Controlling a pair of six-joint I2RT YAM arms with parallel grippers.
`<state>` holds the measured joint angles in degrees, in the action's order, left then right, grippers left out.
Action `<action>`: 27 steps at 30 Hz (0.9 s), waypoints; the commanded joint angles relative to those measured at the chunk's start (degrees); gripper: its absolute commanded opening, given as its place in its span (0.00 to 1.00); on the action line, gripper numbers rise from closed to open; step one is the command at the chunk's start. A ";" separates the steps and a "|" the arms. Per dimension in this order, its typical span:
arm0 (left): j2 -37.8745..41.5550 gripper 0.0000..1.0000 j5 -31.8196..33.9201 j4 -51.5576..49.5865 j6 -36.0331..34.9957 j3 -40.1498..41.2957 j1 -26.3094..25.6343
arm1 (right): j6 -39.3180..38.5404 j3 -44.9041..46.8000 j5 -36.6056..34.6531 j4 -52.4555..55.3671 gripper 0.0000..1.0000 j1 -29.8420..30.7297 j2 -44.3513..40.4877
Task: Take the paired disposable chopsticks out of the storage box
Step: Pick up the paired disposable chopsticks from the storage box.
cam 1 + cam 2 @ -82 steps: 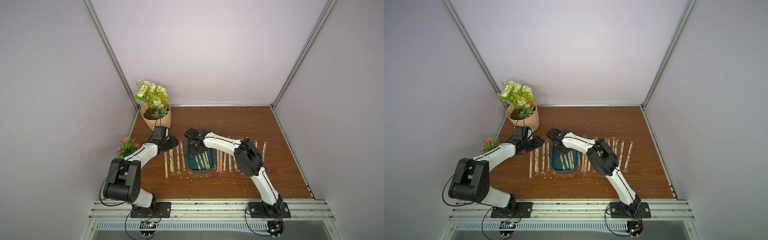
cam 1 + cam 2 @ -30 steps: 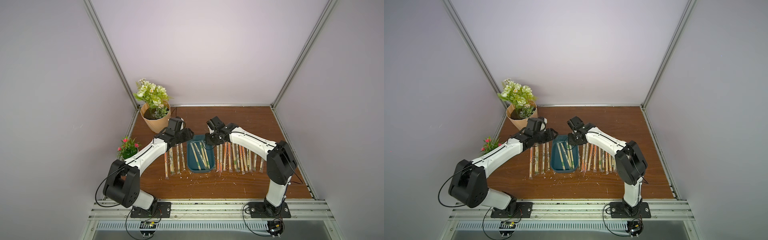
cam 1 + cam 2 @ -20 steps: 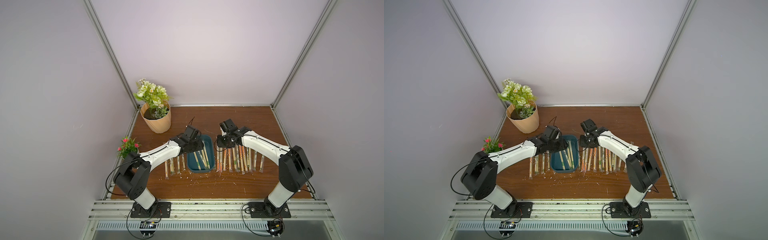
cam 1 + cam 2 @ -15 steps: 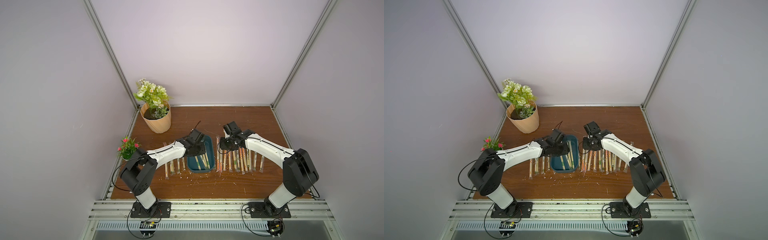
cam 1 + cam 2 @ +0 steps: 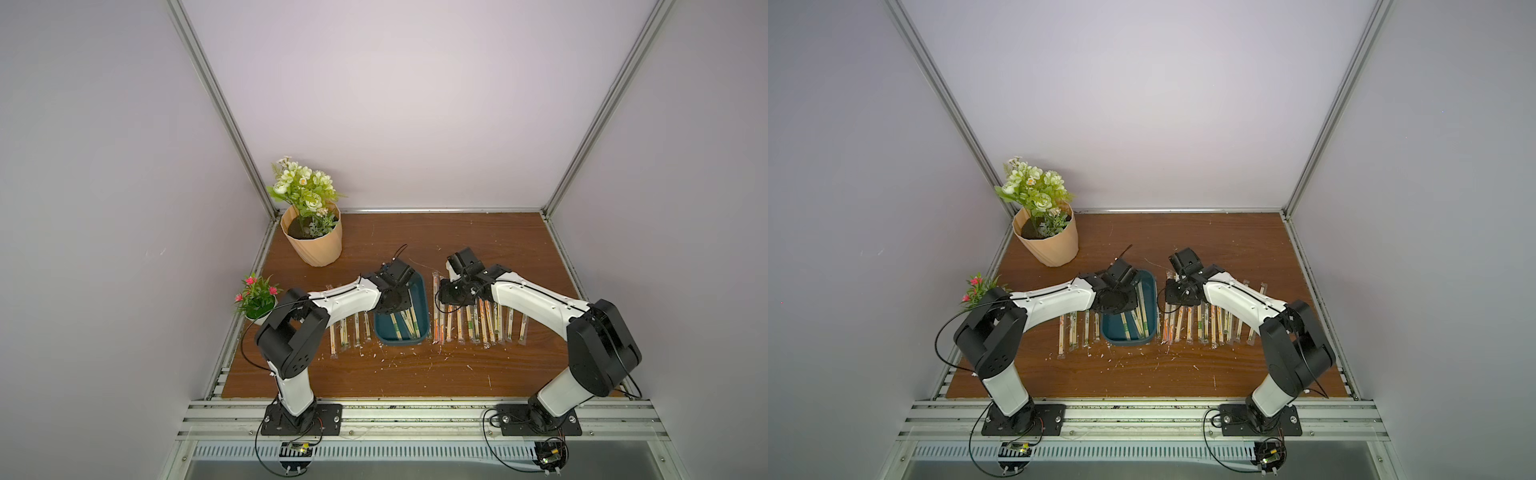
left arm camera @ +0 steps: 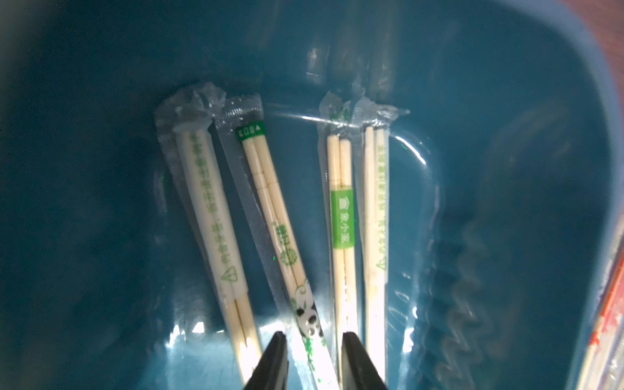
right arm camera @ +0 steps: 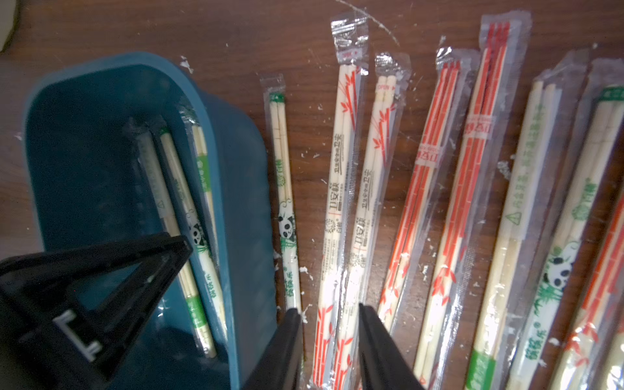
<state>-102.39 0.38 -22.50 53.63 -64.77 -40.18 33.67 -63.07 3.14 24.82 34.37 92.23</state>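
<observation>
Brown wooden tabletop (image 5: 415,374) inside a pale-walled cell carries the teal storage box (image 5: 422,291) at its middle. Rows of paired disposable chopsticks (image 5: 469,322) lie on the wood to its left and right, and a peach flower pot (image 5: 313,245) stands at the far left corner. Four sleeved pairs lie lengthwise in the box. The left gripper (image 6: 312,337) is down inside it, its two fingers standing narrowly either side of the panda-print pair (image 6: 280,233); whether they already pinch the sleeve cannot be told. The right gripper (image 7: 329,314) hangs low over the table just right of the box. Its fingers are a similar width apart with a red-bamboo pair (image 7: 337,162) between them, and contact there cannot be told either. The step in hand looks like the pickup of the panda-print pair. One left finger overlaps the green-label pair (image 6: 341,216) lying just beside it, so a squeeze could catch two sleeves or pin the neighbour. The slick plastic could slip, and a grip away from the pair's middle could let it droop and snag the box wall, dragging the light box. Both wrists sit near each other on either side of the box's right wall, so a careless lift could make them brush.
</observation>
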 commanded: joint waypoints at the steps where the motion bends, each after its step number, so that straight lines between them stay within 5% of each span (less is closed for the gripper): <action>1: -1.50 0.31 1.73 -2.82 0.43 -2.21 -0.76 | 0.69 -0.17 1.17 -1.09 0.34 0.07 -1.71; 17: -6.01 0.33 2.16 -4.39 0.61 -3.51 -0.94 | 0.01 -0.61 1.61 -1.53 0.33 0.04 -1.26; 27: -8.70 0.19 1.31 -5.73 -0.87 -4.64 -1.06 | -0.10 -1.71 1.03 -0.67 0.33 -0.08 -2.46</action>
<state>-108.77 1.63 -24.53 53.47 -69.63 -40.51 33.52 -63.09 3.92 23.40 34.37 92.23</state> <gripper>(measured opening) 0.207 0.328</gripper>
